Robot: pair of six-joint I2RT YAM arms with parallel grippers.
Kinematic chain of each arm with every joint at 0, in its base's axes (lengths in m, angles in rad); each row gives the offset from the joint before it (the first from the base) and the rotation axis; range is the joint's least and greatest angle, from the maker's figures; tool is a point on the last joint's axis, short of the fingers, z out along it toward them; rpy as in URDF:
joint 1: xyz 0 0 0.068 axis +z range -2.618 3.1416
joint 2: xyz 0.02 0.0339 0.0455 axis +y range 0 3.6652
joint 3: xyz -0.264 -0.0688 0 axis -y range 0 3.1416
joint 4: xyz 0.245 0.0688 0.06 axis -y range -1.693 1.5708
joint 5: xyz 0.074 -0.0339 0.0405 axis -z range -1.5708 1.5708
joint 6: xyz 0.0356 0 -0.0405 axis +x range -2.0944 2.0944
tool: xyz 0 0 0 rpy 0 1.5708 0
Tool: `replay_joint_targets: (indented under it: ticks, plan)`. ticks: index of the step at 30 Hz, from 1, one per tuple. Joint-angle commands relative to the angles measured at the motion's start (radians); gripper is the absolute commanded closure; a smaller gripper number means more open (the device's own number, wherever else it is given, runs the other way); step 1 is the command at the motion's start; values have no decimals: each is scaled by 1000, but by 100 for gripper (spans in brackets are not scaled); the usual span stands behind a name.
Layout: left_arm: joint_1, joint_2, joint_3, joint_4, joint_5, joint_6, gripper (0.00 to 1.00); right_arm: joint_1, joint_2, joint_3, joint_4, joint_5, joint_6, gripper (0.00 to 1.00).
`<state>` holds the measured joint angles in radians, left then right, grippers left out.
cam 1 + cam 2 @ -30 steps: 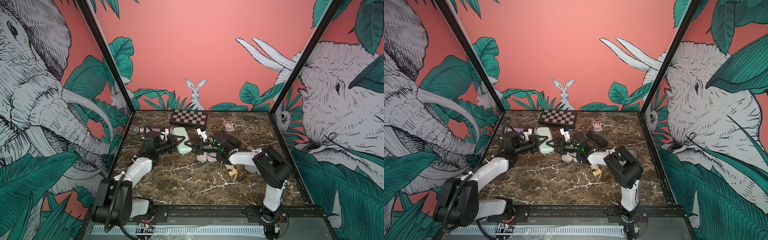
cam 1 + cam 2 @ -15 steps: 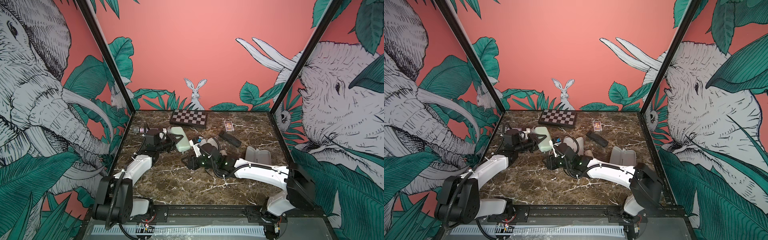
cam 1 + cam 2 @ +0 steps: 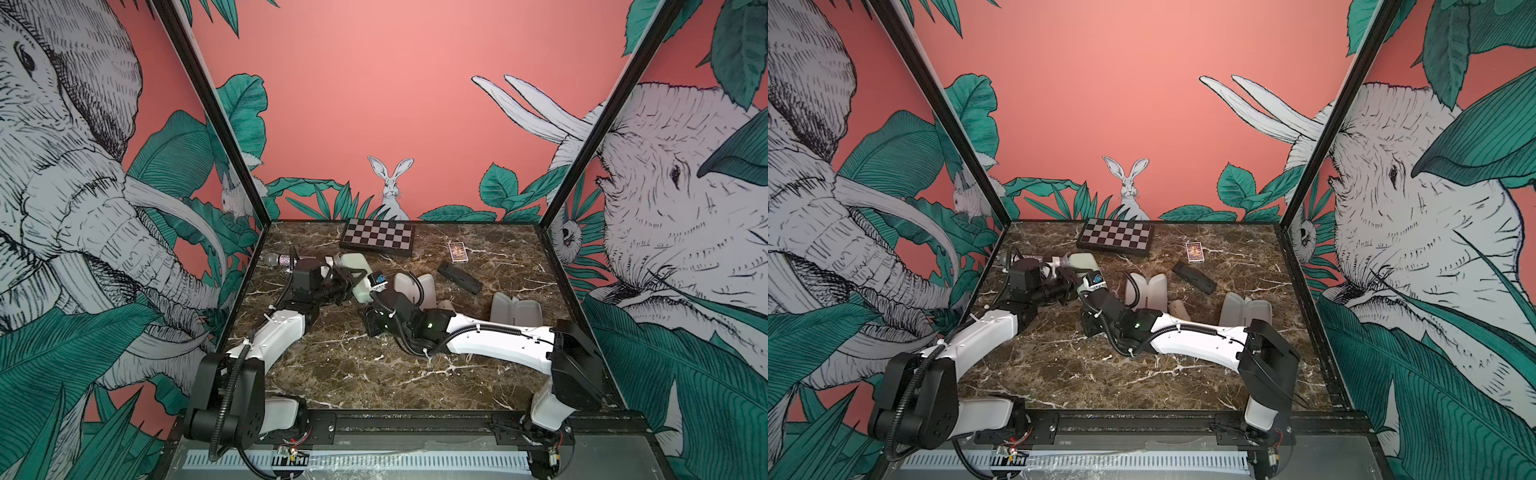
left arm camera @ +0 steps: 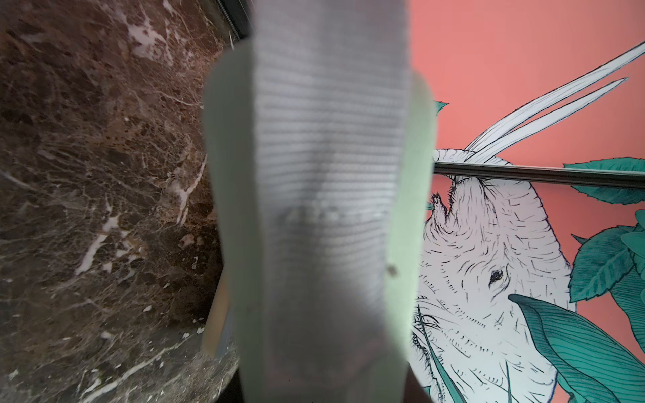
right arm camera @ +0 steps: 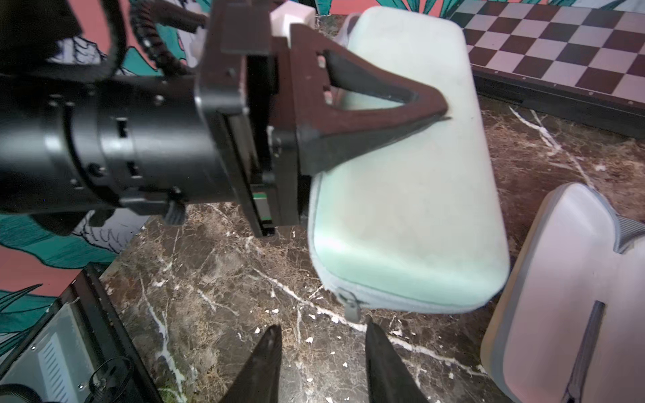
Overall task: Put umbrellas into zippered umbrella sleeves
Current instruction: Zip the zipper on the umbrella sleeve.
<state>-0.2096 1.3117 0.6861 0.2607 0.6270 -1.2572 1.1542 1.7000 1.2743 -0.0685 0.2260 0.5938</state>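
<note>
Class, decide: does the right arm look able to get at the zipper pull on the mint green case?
Probably yes: the right tool sits open just short of the zipper pull, only bare table between.

This is a purpose-built robot test booth, the kind found in a lab. A small dark marble-patterned counter (image 3: 374, 382) is boxed in on three sides by printed wall panels (image 3: 374, 104) in salmon pink with drawn elephants, a rabbit (image 3: 390, 183) and green leaves, joined at the corners by black frame posts (image 3: 216, 124). The left arm (image 3: 274, 336) and the right arm (image 3: 498, 345), both white and black, are mounted on a black rail (image 3: 415, 422) along the counter's front edge. Below the rail run a slotted cable duct (image 3: 374, 460) and exposed wiring (image 3: 291, 451), and a checkered board box (image 3: 377, 236) and a small card pack (image 3: 457, 252) lie at the back.
</note>
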Motion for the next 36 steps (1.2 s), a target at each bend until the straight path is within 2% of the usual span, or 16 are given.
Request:
replay_joint_targets:
  ticks: [1,13,17,20,23,30,36]
  plan:
    - [-9,-40,26,69,3,-20,78,3,17,31,-47,76,-4,64]
    - [-23,-39,7,83,-1,-27,79,-9,67,100,-23,126,-14,72]
    - [-26,-40,4,86,6,-28,80,-20,75,100,-8,129,-17,81]
    - [-25,-40,4,82,15,-25,80,-26,79,100,-3,148,-20,94]
    - [-24,-46,2,62,26,-19,80,-40,71,82,-9,163,-12,100]
    - [-8,-57,38,24,68,-17,81,-109,25,-45,-12,116,-32,100]
    - [17,-60,62,-53,132,42,85,-182,-18,-124,38,-11,-78,100]
